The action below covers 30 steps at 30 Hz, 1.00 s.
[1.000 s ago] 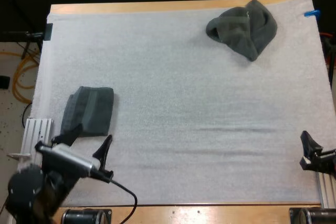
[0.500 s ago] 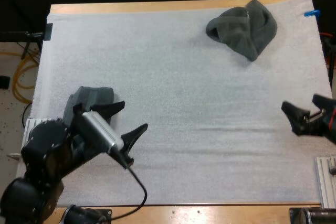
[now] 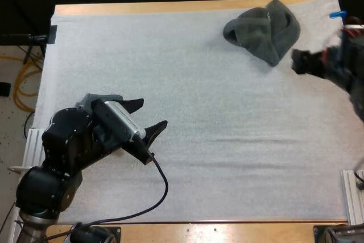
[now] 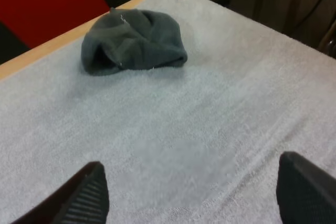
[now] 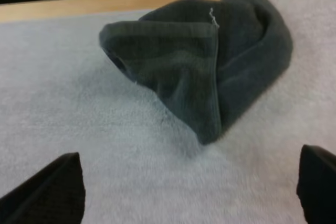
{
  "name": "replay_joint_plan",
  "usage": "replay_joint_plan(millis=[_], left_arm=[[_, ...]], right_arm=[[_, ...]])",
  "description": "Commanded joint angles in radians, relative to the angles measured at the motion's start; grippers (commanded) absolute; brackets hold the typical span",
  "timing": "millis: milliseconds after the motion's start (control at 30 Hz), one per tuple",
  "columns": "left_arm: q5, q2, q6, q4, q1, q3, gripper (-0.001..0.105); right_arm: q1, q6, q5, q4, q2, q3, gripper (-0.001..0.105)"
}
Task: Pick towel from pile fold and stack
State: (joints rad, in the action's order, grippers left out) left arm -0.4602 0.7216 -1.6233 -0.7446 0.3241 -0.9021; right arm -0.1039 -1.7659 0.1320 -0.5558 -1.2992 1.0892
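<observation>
A crumpled dark grey-green towel [image 3: 261, 31] lies at the far right of the white mat [image 3: 216, 112], near the table's far edge. A folded towel [image 3: 94, 99] lies at the near left, mostly hidden under my left arm. My left gripper [image 3: 147, 116] stands open just right of the folded towel, holding nothing. In the left wrist view the crumpled towel [image 4: 134, 40] lies well beyond the spread fingers [image 4: 79, 198]. My right gripper [image 3: 298, 62] hovers just right of the crumpled towel. In the right wrist view its fingers [image 5: 47, 190] stand wide apart, short of the towel [image 5: 210, 61].
The mat's middle and near right are bare. The wooden table edge [image 3: 142, 7] runs along the far side, close behind the crumpled towel. A metal rail [image 3: 352, 197] sits at the near right corner.
My left arm swung forward and right over the folded towel. My right arm travelled from the near right corner up to the crumpled towel. Both grippers stayed open.
</observation>
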Motion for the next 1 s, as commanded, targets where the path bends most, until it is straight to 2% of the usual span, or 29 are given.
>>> replay_joint_plan(millis=[0, 133, 400, 600, 800, 833, 933, 967], left_arm=[[0.001, 0.001, -0.011, 0.019, 0.004, -0.008, 0.065], [0.001, 0.001, -0.011, 0.019, 0.004, -0.008, 0.065], [0.001, 0.001, -0.011, 0.017, 0.004, -0.008, 0.065], [0.001, 0.001, -0.011, 0.010, 0.004, -0.008, 0.065], [0.001, 0.003, -0.011, 0.010, 0.004, -0.008, 0.065], [0.001, 0.003, -0.011, 0.010, 0.004, -0.008, 0.065], [0.001, 0.003, -0.011, 0.010, 0.004, -0.008, 0.065], [0.001, 0.003, -0.011, 0.010, 0.004, -0.008, 0.065]], right_arm=[[-0.018, -0.003, -0.031, 0.008, -0.084, 0.049, 0.079], [-0.042, 0.014, -0.098, 0.006, -0.264, 0.147, 0.079], [-0.042, 0.139, -0.088, -0.001, -0.565, 0.339, 0.079], [-0.042, 0.184, -0.070, -0.003, -0.703, 0.414, 0.079], [-0.042, 0.251, -0.060, -0.003, -0.785, 0.427, 0.078], [-0.042, 0.256, -0.060, -0.003, -0.789, 0.427, 0.076], [-0.042, 0.268, -0.065, -0.003, -0.795, 0.427, 0.056], [-0.042, 0.270, -0.066, -0.003, -0.794, 0.428, 0.043]])
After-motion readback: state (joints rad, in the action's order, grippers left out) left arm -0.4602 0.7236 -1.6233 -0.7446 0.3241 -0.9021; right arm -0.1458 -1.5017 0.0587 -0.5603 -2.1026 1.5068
